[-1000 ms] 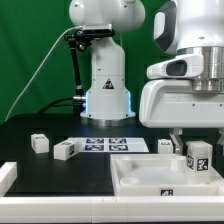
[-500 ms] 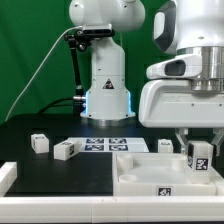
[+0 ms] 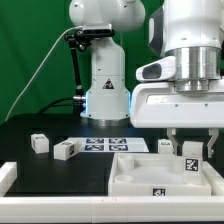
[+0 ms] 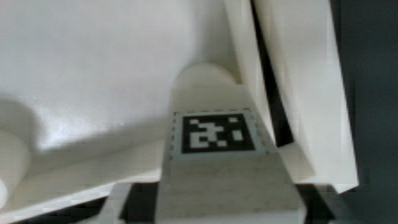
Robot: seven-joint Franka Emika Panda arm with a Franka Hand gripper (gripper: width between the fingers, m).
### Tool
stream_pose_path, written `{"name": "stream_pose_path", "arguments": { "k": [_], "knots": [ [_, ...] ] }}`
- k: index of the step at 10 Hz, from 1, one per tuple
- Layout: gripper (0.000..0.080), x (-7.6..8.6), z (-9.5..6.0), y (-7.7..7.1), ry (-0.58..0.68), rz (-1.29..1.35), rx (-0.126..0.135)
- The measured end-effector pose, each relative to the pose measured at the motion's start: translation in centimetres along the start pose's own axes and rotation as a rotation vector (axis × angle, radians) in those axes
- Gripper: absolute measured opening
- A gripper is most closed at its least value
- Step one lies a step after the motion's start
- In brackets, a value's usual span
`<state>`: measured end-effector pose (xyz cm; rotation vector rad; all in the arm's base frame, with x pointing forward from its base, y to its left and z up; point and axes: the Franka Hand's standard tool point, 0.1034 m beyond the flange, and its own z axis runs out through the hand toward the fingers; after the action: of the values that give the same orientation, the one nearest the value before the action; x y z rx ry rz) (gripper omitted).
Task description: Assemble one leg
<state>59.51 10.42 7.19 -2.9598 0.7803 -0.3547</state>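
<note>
My gripper is shut on a leg, a small white block with a black-and-white tag. It holds the leg upright over the right part of the large white panel. In the wrist view the leg runs out from between my dark fingers, and its far end meets the panel near a raised rim. Whether it touches the panel floor I cannot tell. Two more legs lie on the table at the exterior view's left. A third sits behind the panel.
The marker board lies flat behind the panel. The robot's white base stands at the back with a black stand and cable beside it. A white bar lies at the exterior view's left edge.
The gripper with the leg has shifted a little toward the exterior view's left. The arm's upper body has turned. The loose legs have not moved.
</note>
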Motion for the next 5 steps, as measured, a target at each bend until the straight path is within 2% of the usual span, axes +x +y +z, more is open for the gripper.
{"name": "stream_pose_path", "arguments": {
  "k": [3, 4, 5],
  "knots": [
    [0.0314, 0.6, 0.03, 1.11, 0.01, 0.152, -0.017],
    [0.0314, 0.52, 0.04, 1.02, 0.009, 0.15, -0.016],
    [0.0496, 0.51, 0.05, 1.01, 0.009, 0.148, -0.016]
  ]
}}
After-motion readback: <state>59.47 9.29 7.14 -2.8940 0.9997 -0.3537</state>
